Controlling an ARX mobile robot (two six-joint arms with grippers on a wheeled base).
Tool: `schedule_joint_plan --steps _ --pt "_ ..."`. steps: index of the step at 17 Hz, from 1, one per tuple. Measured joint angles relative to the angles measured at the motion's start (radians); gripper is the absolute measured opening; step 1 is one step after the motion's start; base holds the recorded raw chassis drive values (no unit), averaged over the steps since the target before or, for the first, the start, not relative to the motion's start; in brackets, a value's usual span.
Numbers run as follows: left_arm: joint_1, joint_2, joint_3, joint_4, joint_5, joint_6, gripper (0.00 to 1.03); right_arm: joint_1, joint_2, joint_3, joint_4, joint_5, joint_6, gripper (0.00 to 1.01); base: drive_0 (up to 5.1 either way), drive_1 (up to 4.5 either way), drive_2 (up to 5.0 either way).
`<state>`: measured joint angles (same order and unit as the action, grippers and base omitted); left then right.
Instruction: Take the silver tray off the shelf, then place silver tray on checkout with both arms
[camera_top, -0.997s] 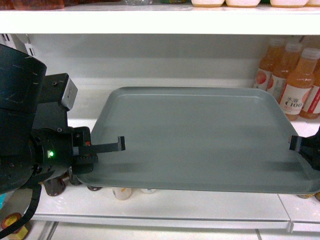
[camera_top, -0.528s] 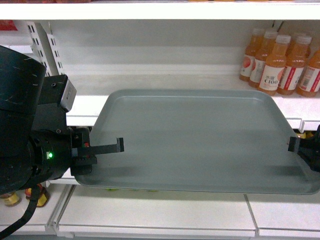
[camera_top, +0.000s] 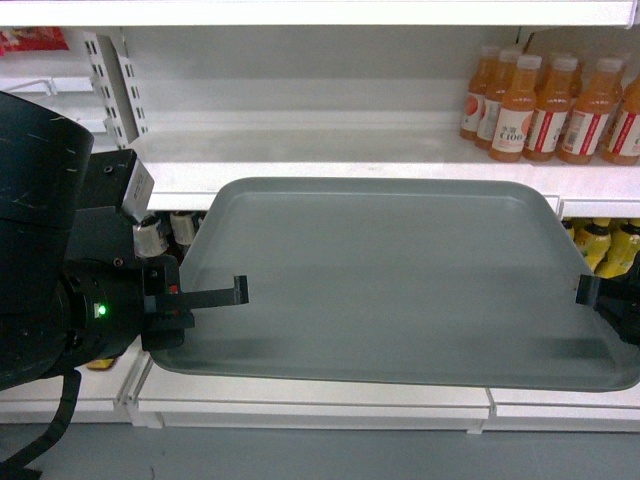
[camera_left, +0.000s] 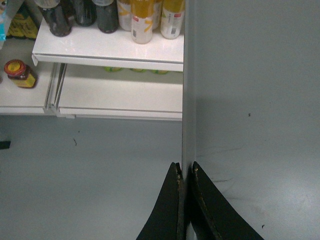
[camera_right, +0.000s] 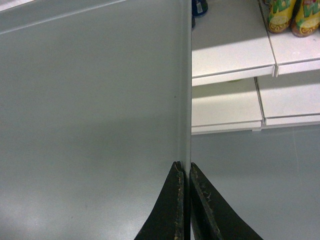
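Left gripper and right gripper are both clamped, arms spread wide.

Orange juice bottles stand above yellow bottles.

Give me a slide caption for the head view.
Both grippers, left and right, carry the silver tray before shelves of orange juice bottles.

I'm looking into a shop aisle: white shelf boards on slotted uprights carry rows of orange drink bottles, with yellow bottles and a jar on lower tiers above grey floor.
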<state>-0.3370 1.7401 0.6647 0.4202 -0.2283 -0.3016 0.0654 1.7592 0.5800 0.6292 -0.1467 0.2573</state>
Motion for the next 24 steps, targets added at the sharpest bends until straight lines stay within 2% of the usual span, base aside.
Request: schedule_joint_plan --steps 24 --pt "0.000 0.001 -0.001 0.001 -0.001 0.003 0.02 0.000 0.000 -0.001 0.000 0.000 0.000 0.02 0.0 -4.23 4.3"
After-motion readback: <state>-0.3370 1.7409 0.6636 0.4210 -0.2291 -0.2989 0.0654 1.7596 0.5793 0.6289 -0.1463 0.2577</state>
